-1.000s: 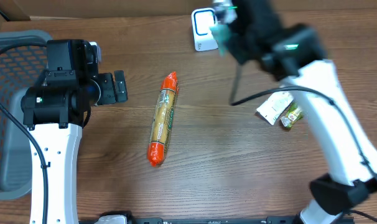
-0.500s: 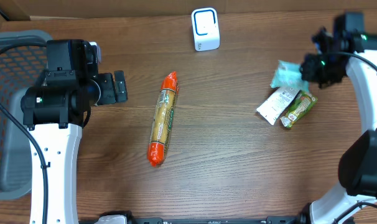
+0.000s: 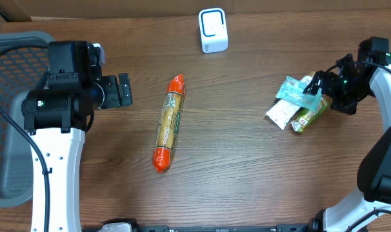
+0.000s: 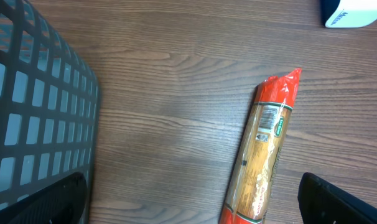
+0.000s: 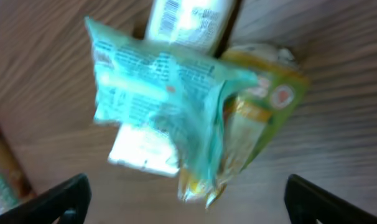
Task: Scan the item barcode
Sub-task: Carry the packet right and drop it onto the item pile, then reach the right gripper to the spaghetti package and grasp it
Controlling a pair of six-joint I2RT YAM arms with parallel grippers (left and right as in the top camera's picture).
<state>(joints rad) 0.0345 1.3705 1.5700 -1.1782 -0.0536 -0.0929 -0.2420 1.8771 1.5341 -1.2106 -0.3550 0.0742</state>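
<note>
The crumpled teal plastic packet (image 3: pixel 292 90) lies at the right of the brown wooden desk (image 3: pixel 234 161), atop a white packet (image 3: pixel 281 114) and a green packet (image 3: pixel 310 113). The right claw (image 3: pixel 317 90) is spread around it, without contact. The white box scanner (image 3: pixel 213 30) stands well apart. The left claw (image 3: pixel 125 89) is spread and holds nothing.

Bare tabletop (image 3: pixel 234 161) lies open between orange tube (image 3: pixel 169 124) and packet pile (image 3: pixel 291 96); a basket (image 3: pixel 5 161) walls the left.

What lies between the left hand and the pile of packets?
A long orange-ended pack lies there, touching neither; the overhead view shows it.
</note>
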